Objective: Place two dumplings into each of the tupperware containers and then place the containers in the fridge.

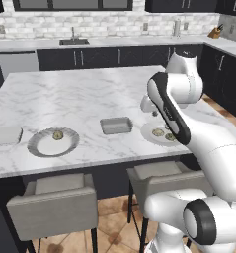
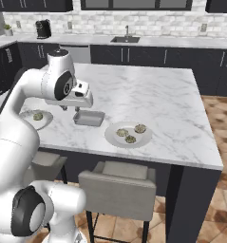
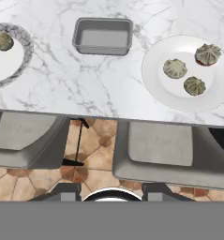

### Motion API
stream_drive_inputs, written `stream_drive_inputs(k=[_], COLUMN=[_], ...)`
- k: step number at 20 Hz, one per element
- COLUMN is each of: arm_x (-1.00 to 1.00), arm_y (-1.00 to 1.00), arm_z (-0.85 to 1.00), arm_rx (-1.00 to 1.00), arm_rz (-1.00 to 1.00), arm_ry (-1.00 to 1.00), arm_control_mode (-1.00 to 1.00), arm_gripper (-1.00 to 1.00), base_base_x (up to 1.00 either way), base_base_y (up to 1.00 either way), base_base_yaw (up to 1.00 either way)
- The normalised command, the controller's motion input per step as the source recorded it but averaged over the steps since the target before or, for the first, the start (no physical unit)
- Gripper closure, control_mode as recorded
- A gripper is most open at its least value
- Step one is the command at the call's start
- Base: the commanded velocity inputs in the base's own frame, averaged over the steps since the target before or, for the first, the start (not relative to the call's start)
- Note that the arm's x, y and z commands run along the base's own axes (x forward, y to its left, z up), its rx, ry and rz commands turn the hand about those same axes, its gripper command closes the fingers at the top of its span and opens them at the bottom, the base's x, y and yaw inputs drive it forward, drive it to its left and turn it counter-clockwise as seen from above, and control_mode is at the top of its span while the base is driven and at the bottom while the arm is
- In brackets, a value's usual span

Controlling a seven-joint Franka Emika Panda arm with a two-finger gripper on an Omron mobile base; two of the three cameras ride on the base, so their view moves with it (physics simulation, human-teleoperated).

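Pincer (image 2: 77,109) aperture unclear, short of tupperware container (image 3: 103,36), long axis along counter edge.

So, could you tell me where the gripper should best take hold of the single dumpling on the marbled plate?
Probably across the lone dumpling's rounded sides, coming straight down from above. It lies low and alone on the shallow marbled plate, whose raised rim would likely block a sideways approach, and nothing crowds it, so the fingers have room on either side.
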Motion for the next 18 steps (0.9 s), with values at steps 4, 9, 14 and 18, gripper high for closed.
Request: stream_drive_inputs(k=[4, 9, 14, 18], arm_x=[0.0, 0.0, 0.04, 0.16], arm_y=[-0.2, -0.63, -0.83, -0.73], arm_z=[-0.13, -0.35, -0.24, -0.2], arm_rx=[0.0, 0.03, 0.04, 0.01], arm_rz=[-0.01, -0.07, -0.2, -0.22], arm_ry=[-0.01, -0.01, 0.01, 0.05], arm_control_mode=[-1.0, -1.0, -1.0, -1.0], arm_gripper=[-1.0, -1.0, -1.0, -1.0], base_base_x=[0.0, 0.0, 0.0, 0.0], base_base_y=[0.0, 0.0, 0.0, 0.0], base_base_yaw=[0.0, 0.0, 0.0, 0.0])
